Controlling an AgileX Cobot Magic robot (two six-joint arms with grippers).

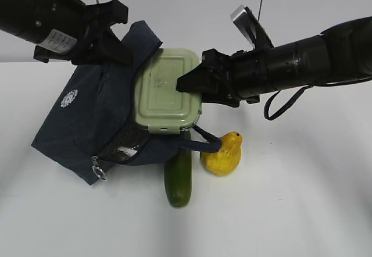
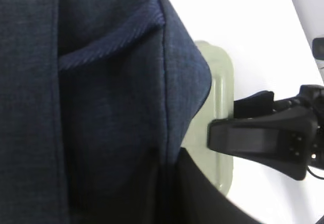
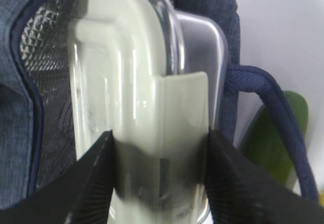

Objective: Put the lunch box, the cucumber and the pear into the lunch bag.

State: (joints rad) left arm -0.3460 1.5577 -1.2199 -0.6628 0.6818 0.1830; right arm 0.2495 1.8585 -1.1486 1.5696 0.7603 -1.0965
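2 items – cucumber (image 1: 178, 178), pear (image 1: 222, 154) – lie beside lunch bag (image 1: 93, 114).

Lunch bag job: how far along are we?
Nothing is fully packed. In hand: the right gripper holds the lunch box at the mouth of the lunch bag, whose top edge the left gripper pinches. Left: the cucumber and pear lie on the table.
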